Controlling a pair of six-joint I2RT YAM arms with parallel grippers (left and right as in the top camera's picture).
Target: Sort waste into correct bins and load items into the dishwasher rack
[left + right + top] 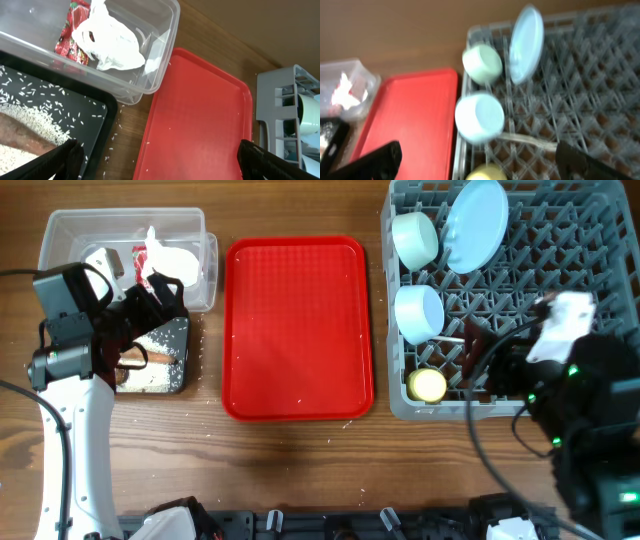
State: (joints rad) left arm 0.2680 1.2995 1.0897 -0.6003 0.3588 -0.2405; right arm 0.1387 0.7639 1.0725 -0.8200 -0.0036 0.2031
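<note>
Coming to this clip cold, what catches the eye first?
The bright red tray sits mid-table. To its right the big grey rack holds the blue plate and yellow cup; at far left the clear tub holds crumpled white paper.

Warm brown wood-grain tabletop [300,470], matte, under soft and even light.

Clear glossy plastic tub [90,225]; matt textured red tray [298,330]; wood-grain table [300,470]; grey plastic rack [600,240].
</note>
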